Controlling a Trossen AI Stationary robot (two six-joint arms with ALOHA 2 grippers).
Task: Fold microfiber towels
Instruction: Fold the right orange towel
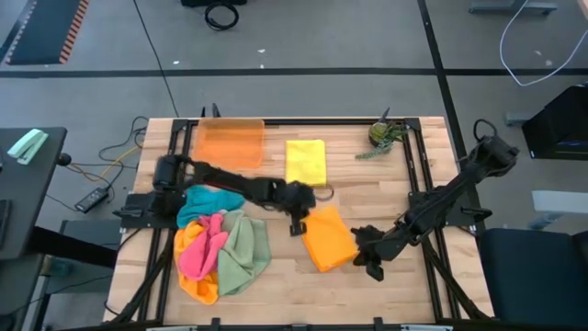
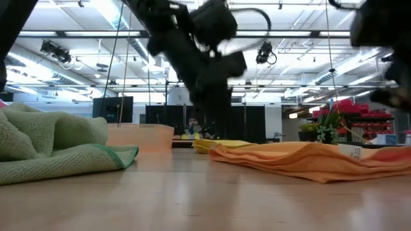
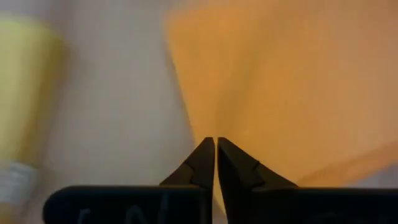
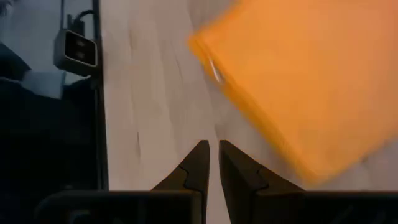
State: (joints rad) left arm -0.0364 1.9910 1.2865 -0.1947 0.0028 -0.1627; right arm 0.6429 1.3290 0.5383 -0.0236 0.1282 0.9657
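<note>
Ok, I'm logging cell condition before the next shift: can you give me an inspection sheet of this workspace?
Surface: wooden table, bare in front.
Job's things: folded orange towel at centre; folded yellow towel behind it; unfolded pile of teal, pink, orange and green towels at left.
Clutter: translucent orange tray at the back; small plant at the back right.
Grippers: left tool shut at the orange towel's left edge, holding nothing; right tool shut over bare wood beside its right edge.
Cables: wires on the floor left of the table.
Surroundings: grey floor, dark equipment at both sides.
</note>
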